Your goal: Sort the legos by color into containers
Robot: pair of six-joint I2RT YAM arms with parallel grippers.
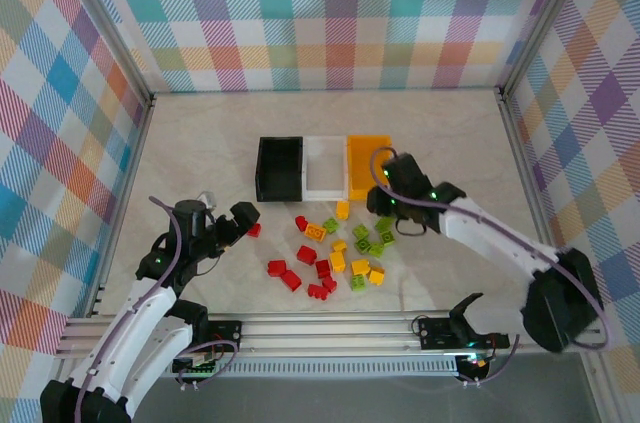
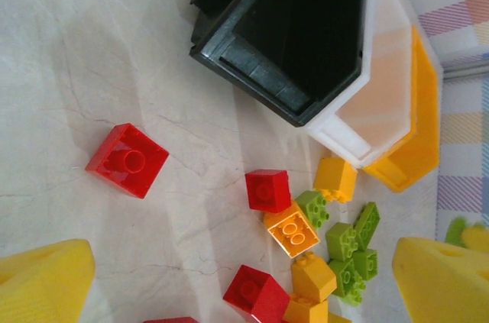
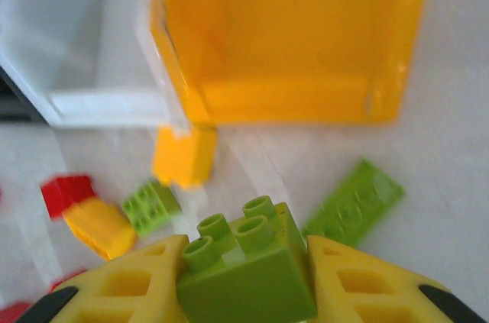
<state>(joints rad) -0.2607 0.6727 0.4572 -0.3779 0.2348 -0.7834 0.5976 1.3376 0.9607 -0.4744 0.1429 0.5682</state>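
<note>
Red, yellow-orange and lime legos (image 1: 335, 251) lie scattered in front of three bins in a row: black (image 1: 278, 191), white (image 1: 323, 188) and orange-yellow (image 1: 360, 158). My right gripper (image 3: 248, 285) is shut on a lime green brick (image 3: 248, 269), studs up, just in front of the orange-yellow bin (image 3: 283, 98). In the top view this right gripper (image 1: 376, 201) hovers at that bin's near right corner. My left gripper (image 2: 244, 292) is open above the pile's left side. A lone red brick (image 2: 127, 159) lies ahead of its left finger (image 2: 42, 281).
A flat lime plate (image 3: 353, 201) and a yellow brick (image 3: 183, 155) lie on the table near the orange-yellow bin's front. In the left wrist view the black bin (image 2: 252, 71) is close ahead. Checked walls enclose the table on three sides.
</note>
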